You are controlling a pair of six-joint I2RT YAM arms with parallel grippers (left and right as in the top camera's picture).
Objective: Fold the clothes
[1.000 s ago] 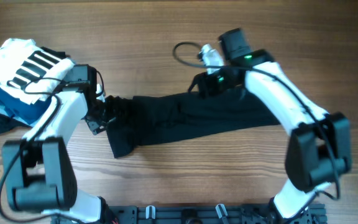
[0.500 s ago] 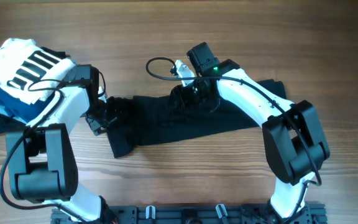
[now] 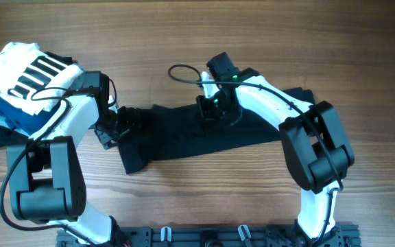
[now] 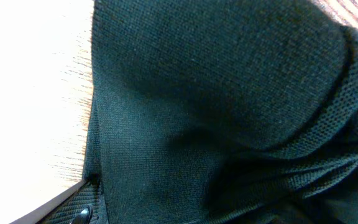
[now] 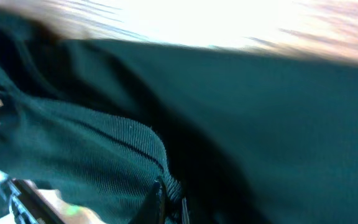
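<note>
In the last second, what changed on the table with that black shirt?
The right tool swept left along the black shirt, from its upper right part to over its middle, its arm still across the right end. The left tool stayed at the shirt's left end; the striped white garment on the blue pile never moved.

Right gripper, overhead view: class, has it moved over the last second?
Yes. The right gripper has shifted left along the shirt, ending closer to the striped garment, which stayed put at the table's left end.
</note>
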